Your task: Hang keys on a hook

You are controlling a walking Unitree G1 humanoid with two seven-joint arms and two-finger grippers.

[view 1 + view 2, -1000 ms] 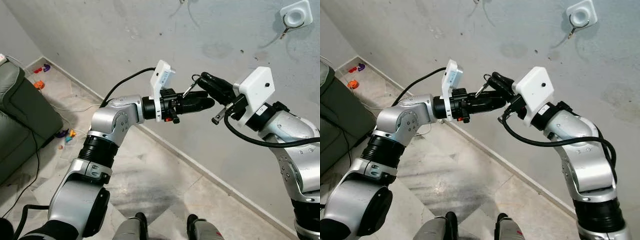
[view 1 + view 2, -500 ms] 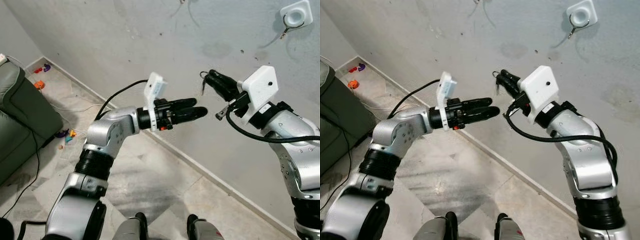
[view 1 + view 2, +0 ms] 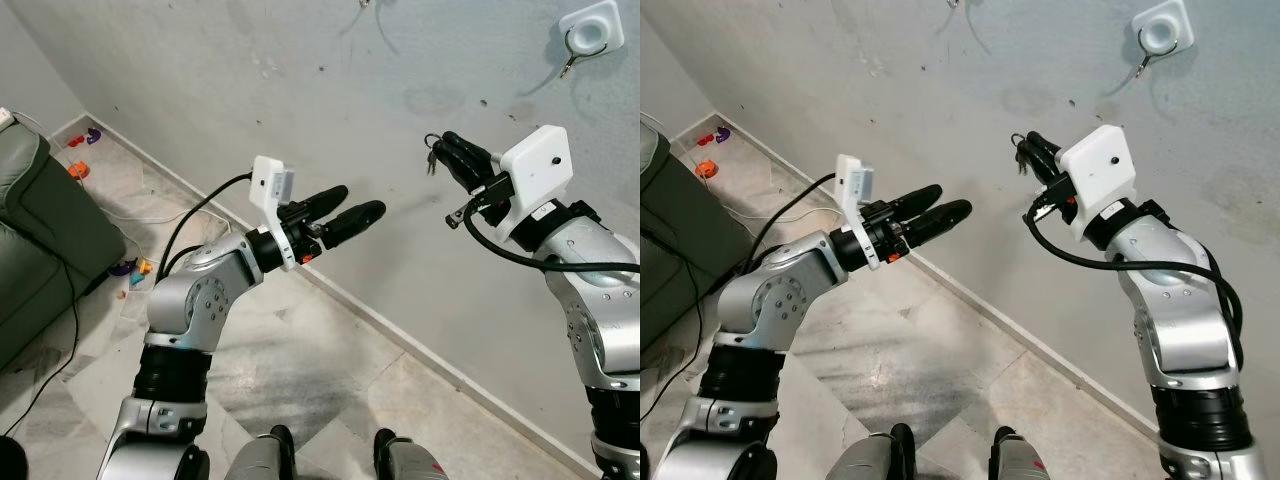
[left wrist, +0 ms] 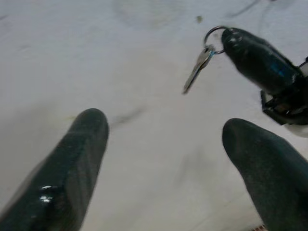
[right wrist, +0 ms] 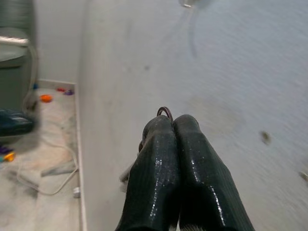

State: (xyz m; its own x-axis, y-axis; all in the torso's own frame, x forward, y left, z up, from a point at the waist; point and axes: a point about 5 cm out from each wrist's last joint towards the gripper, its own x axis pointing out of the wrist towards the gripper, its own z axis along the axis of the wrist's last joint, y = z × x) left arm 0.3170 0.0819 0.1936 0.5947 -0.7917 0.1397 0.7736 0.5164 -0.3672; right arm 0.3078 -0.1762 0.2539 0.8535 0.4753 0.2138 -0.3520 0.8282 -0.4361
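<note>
Right gripper [image 3: 447, 143] is pinching the keys [image 3: 431, 157] with both fingers pressed together on the ring, so the key is dangling free below the tips where a hook can catch the loop; I am holding it up against the grey wall [image 3: 250, 60], below and to the left of the white hook [image 3: 592, 30], well apart from it. My left gripper [image 3: 352, 206] is sitting with its fingers spread and nothing between them, farther from the hook than the keys, leaving the right arm room to travel. From the right eye, the hook [image 3: 1162, 32] is sitting up the stained wall beyond my right arm, and the tiled floor [image 3: 940, 350] is running along the skirting toward a sofa [image 3: 665, 240] and scattered toys, far from the hook. Through the left wrist camera, the key [image 4: 196, 73] is hanging from the right fingertip [image 4: 255, 57]. Through the right wrist camera, the ring [image 5: 164, 111] is peeking over my shut fingers [image 5: 163, 173].
</note>
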